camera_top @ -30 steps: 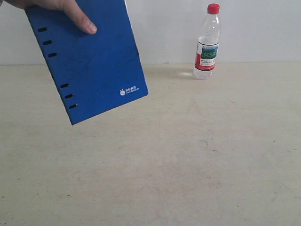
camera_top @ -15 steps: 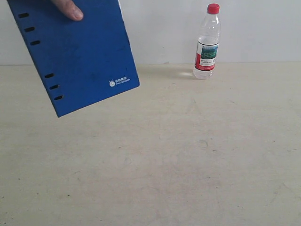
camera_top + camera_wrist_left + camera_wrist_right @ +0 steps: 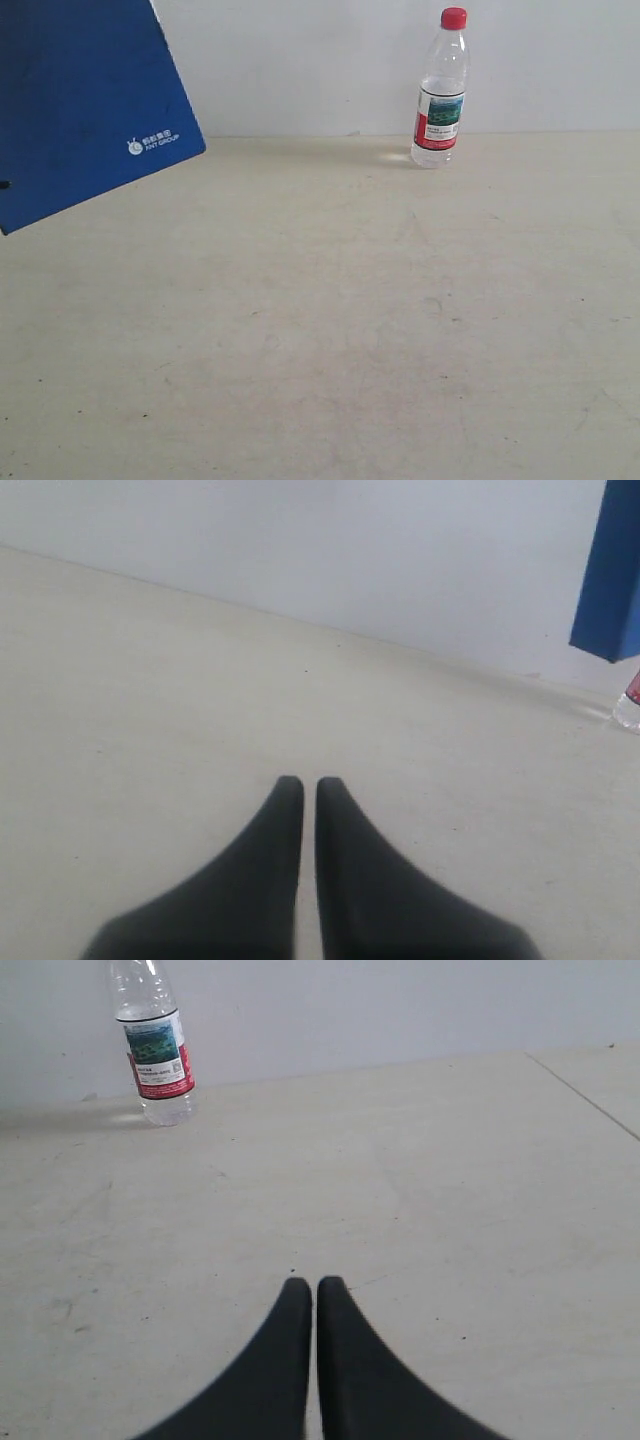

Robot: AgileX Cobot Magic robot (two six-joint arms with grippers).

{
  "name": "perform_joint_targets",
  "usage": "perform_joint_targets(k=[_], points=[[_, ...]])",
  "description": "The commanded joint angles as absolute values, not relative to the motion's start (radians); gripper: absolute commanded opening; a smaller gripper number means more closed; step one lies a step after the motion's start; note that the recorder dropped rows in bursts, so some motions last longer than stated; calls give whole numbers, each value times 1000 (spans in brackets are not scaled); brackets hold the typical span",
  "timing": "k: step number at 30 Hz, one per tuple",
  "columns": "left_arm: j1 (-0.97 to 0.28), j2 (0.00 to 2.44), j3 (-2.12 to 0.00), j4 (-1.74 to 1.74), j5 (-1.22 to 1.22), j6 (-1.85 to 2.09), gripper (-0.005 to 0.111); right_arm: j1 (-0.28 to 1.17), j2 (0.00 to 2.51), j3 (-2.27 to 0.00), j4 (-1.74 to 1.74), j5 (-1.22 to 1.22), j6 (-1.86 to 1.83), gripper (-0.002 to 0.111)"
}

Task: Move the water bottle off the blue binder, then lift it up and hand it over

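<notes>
Going for the binder (image 3: 80, 100) next, I reckon: it hangs tilted over the left of the table (image 3: 350, 330), well apart from the bottle (image 3: 440, 95), which stands upright by the wall (image 3: 300, 70). Both the left gripper (image 3: 301, 785) and the right gripper (image 3: 304, 1285) are closed on nothing, so I'd open one before reaching. Scuffed beige table, bare white wall

Exterior overlooks table (image 3: 350, 350) toward wall (image 3: 320, 60); low wrist views share water bottle (image 3: 155, 1055).
</notes>
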State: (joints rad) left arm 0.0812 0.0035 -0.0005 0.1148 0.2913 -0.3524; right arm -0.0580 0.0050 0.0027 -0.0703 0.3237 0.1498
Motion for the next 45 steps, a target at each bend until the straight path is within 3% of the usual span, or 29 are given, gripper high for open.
perform_joint_targets(k=[1, 17, 24, 45], points=[[76, 0, 0, 119, 284, -355, 4, -61, 0, 0, -72, 322, 154, 0], [76, 0, 0, 92, 308, -337, 4, -61, 0, 0, -58, 322, 155, 0], [76, 0, 0, -140, 307, -45, 4, -61, 0, 0, -58, 322, 155, 0], [76, 0, 0, -136, 302, -34, 4, -61, 0, 0, -58, 322, 155, 0]])
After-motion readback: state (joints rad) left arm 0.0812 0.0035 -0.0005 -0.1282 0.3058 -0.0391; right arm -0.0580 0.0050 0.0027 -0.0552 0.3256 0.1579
